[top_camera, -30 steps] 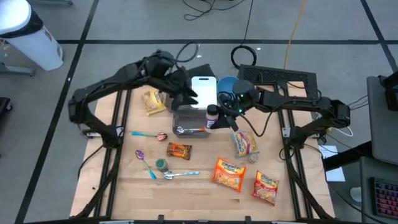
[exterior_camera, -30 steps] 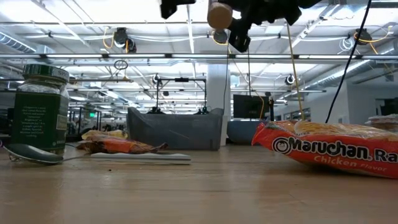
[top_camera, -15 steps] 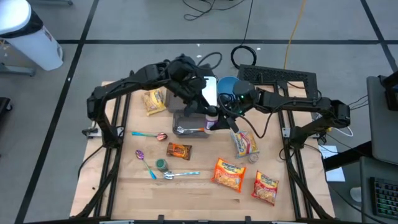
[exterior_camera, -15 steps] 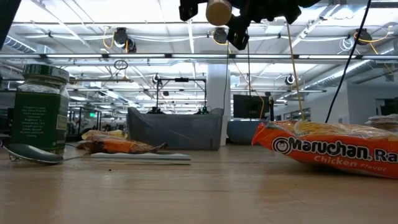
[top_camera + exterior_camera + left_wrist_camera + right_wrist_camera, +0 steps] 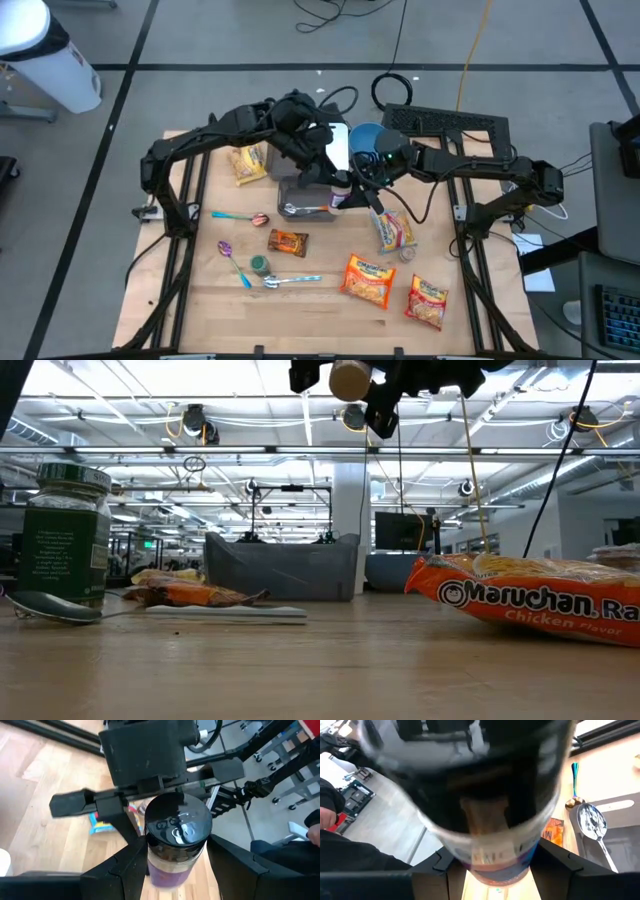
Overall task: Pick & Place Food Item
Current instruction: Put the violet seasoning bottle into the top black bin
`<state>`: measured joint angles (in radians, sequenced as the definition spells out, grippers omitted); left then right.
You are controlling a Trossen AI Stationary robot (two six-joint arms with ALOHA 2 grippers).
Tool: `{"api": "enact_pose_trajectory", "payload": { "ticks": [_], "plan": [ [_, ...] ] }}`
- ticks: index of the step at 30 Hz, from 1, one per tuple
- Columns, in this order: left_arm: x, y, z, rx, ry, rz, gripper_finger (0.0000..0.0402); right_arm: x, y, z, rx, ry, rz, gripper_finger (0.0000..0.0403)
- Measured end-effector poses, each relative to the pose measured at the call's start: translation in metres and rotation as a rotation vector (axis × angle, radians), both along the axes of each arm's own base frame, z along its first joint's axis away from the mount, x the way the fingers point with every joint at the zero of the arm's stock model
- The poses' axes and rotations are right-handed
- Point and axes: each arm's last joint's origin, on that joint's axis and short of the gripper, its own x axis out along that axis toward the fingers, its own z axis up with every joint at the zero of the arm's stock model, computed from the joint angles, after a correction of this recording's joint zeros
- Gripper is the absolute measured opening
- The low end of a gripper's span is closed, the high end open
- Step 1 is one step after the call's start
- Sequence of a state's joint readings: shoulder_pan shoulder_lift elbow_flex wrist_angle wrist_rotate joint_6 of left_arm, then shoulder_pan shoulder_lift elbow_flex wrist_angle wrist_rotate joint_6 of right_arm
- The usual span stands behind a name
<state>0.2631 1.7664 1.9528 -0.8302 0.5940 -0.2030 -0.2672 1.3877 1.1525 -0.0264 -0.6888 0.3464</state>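
Observation:
A jar with a black lid and purple label (image 5: 342,186) hangs in the air above the right end of the grey bin (image 5: 300,196). It also shows at the top of the low view (image 5: 350,378). My right gripper (image 5: 355,188) is shut on it. My left gripper (image 5: 326,176) has come up to the jar from the other side. In the left wrist view its open fingers (image 5: 131,868) stand on either side of the jar's lid (image 5: 176,820). I cannot tell whether they touch it. My right gripper pinches the jar's body (image 5: 495,855) between its two fingers, coming from the table's right side. The jar is lifted clear, well above the table, its lid end toward my left gripper. The jar itself hides the exact spots of contact.
The bin holds a spoon. Behind it lie a white board (image 5: 328,142) and a blue bowl (image 5: 366,134). Ramen packs (image 5: 368,278), snack bags (image 5: 393,232), a chocolate packet (image 5: 288,242), a green jar (image 5: 259,264) and spoons lie about the wooden table.
My left gripper has moved a little toward the right, up to the jar held by my right gripper, and is still moving slowly. The jar stays lifted in my right gripper, nearly still.

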Motion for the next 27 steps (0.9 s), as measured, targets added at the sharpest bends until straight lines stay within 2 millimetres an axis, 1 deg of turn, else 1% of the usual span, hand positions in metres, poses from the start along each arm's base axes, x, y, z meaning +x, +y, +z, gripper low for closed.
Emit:
{"api": "enact_pose_trajectory", "payload": {
  "ticks": [5, 14, 23, 27],
  "plan": [
    [0.0042, -0.0018, 0.0035, -0.002, -0.046, 0.005, 0.0209, -0.0003, 0.0, 0.0018, -0.011, -0.016, -0.002, 0.0171],
    [0.0048, -0.0017, 0.004, -0.02, -0.047, 0.013, 0.0209, 0.0, -0.0008, 0.0012, -0.029, -0.014, -0.026, 0.0171],
    [0.0042, -0.0031, 0.004, -0.047, -0.049, -0.029, 0.021, 0.0002, -0.0008, 0.0007, -0.03, -0.011, -0.026, 0.0171],
    [0.0041, -0.0032, 0.0041, -0.053, -0.049, -0.033, 0.0227, 0.0003, -0.0009, 0.0004, -0.027, -0.008, -0.027, 0.0171]
  ]
}}
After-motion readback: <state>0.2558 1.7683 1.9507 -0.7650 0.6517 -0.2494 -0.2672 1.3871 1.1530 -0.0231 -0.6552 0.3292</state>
